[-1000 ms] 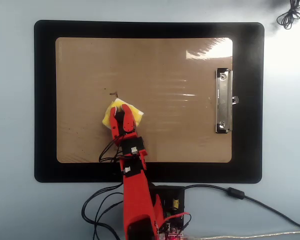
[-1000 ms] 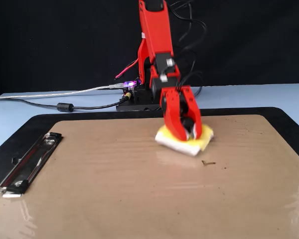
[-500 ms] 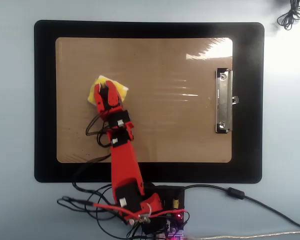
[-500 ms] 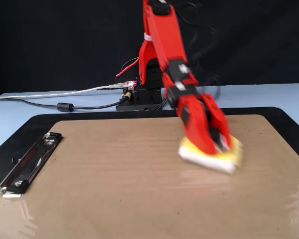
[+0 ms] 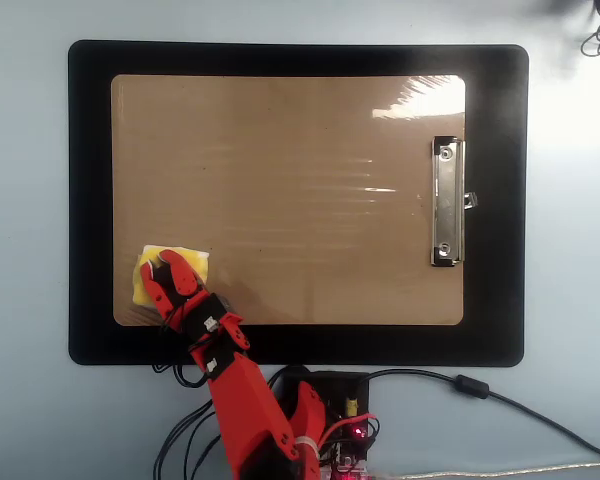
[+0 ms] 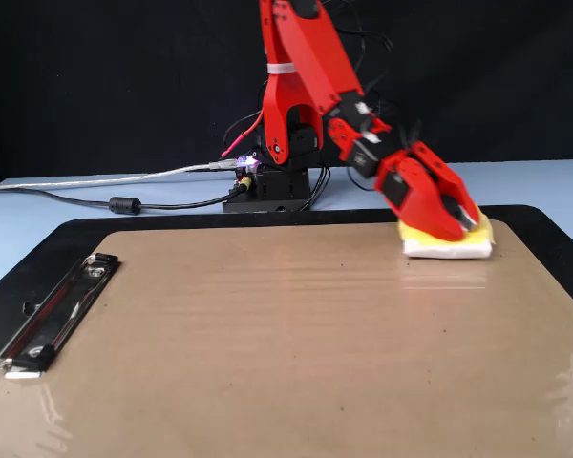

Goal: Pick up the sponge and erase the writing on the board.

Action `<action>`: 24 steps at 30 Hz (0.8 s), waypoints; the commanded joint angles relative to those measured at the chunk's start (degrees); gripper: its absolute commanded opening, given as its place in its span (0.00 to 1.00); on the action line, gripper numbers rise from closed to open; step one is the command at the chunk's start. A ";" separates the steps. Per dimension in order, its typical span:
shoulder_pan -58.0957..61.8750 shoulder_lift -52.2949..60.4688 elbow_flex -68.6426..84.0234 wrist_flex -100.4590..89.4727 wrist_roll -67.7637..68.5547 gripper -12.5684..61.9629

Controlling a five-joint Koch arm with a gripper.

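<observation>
Red gripper (image 5: pixel 158 268) clamped on the yellow sponge (image 5: pixel 148 281), pressing it flat at the lower left of the brown board (image 5: pixel 280 150) in the overhead view.

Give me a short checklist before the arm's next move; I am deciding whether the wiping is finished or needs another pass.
1. Sponge in the gripper: ok; the jaws are closed over it in both views.
2. Sponge on the board: ok; it sits at the lower left corner in the overhead view, apparently resting flat in the fixed view.
3. Writing removed: ok as far as can be seen; only one tiny dark speck shows near the board's middle.
4. Surface under the sponge and gripper: cannot tell; it is covered.
5. Silver clip away from the wiping path: ok; it lies at the opposite end.
6. Cables kept off the board: ok.
</observation>
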 commanded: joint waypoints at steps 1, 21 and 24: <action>-4.75 0.18 -2.02 -1.93 -5.80 0.06; -8.00 -0.53 -2.90 -5.63 -6.42 0.61; -7.38 1.93 -3.34 -9.23 -6.50 0.61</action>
